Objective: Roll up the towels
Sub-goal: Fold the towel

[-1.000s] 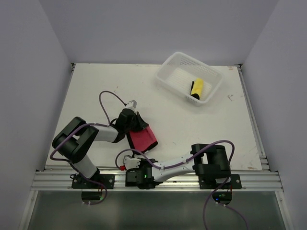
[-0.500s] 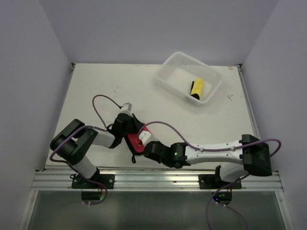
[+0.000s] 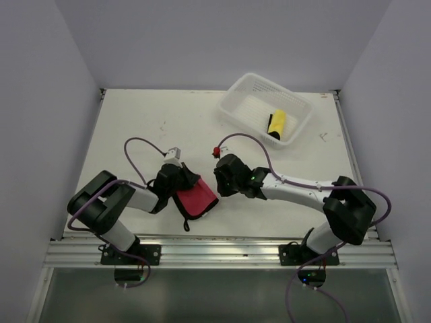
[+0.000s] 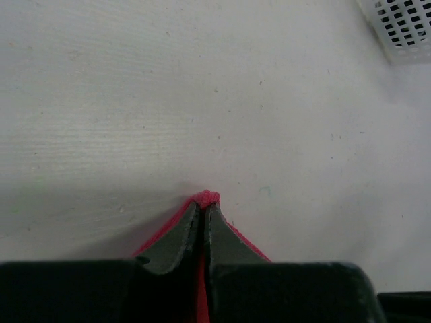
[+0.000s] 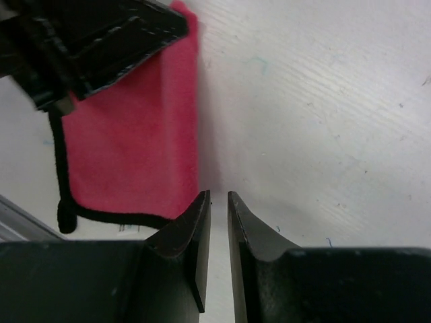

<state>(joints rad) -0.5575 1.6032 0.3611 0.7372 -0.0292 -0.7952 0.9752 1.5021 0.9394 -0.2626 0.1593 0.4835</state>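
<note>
The red towel [image 3: 196, 200] lies on the white worktop [image 3: 135, 128], near the front edge. It looks flat and is not rolled up yet. The left end effector [image 4: 202, 210] is clenched tight on the towel's edge. Only a tiny bit of red pokes out past its tips. The right end effector [image 5: 219, 200] is just beside the towel's other side. Its jaws stand a little apart with nothing between them, so it holds nothing.

Far at the back sits a white basket [image 3: 232, 94] with a yellow towel [image 3: 276, 124] inside, which seems to be rolled.

What could go wrong? The left grip is on very little cloth, so a hard pull could make the towel slip out. The right jaws are not open wide, so they might push the edge and bunch it up instead of catching it. The two end effectors are also close together and could bump each other. If only one side turns, the roll may come out crooked or loose.
</note>
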